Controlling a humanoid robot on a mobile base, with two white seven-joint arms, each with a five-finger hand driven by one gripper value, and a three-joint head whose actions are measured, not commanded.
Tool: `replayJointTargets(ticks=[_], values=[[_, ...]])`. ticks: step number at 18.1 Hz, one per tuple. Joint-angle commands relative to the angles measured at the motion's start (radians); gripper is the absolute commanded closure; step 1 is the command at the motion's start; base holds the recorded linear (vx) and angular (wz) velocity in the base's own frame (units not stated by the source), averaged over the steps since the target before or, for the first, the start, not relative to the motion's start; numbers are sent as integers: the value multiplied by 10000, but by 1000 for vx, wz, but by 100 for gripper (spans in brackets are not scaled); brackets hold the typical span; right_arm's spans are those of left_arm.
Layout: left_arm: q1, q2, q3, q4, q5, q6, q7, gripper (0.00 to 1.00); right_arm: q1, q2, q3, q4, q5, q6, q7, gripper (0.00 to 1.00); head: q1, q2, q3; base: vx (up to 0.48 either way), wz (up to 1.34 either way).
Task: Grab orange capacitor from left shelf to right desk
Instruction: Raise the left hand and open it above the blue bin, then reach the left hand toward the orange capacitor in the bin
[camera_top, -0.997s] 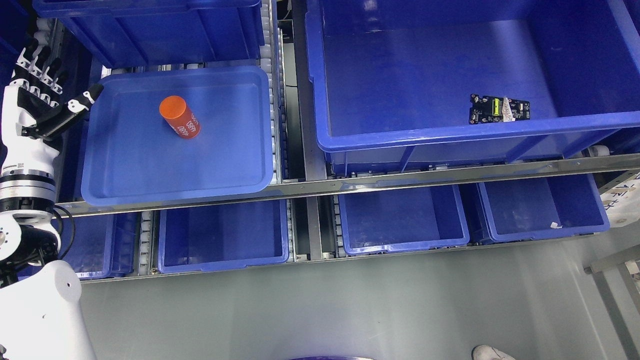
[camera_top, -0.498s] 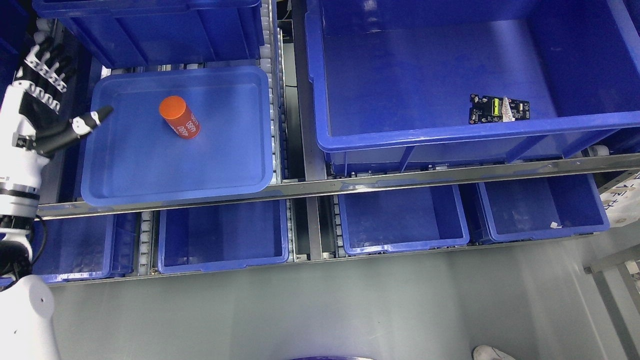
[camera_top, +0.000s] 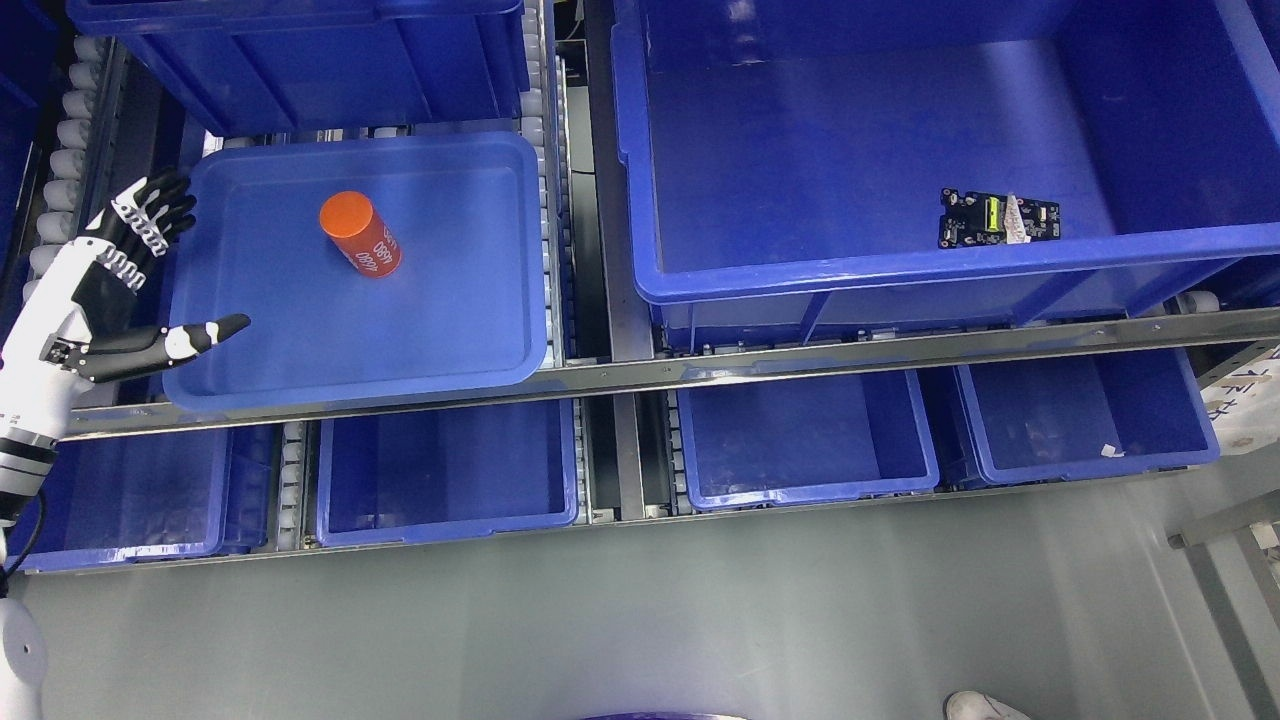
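Orange against blue: I see the orange capacitor (camera_top: 360, 234) standing upright on the floor of the shallow blue tray (camera_top: 450, 330) on the upper shelf level, in the tray's upper middle part, with white print on its side. My left hand (camera_top: 105, 290) sits at the tray's left edge, fingers spread and holding nothing; the thumb (camera_top: 195, 336) reaches over the tray's lower left rim while the other fingers (camera_top: 150, 210) point up past the rim. The capacitor is up and to the right of the hand, apart from it. In the large blue bin (camera_top: 900, 265) to the right I see a small circuit board (camera_top: 997, 219).
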Motion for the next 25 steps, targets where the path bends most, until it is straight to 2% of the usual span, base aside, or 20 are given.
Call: replayJointTargets(ticks=[1,10,15,25], values=[[-122,1311,-621,1039,-7,7,-230,2,199,-175,-123,-175,46,6,-8,0,0,0,0,0,0],[-1746,1420,-2139,2510,-7,222,-321,6,199,-175,-123,-175,46,6,-8,0,0,0,0,0,0],[-2192,1343,-2953,3108,-7,298,-414,8,199,-175,-123,-175,46,6,-8,0,0,0,0,0,0],[-2759,991,-3598,3662,-650,298,-414,6,199,-175,-123,-175,46,6,-8,0,0,0,0,0,0]])
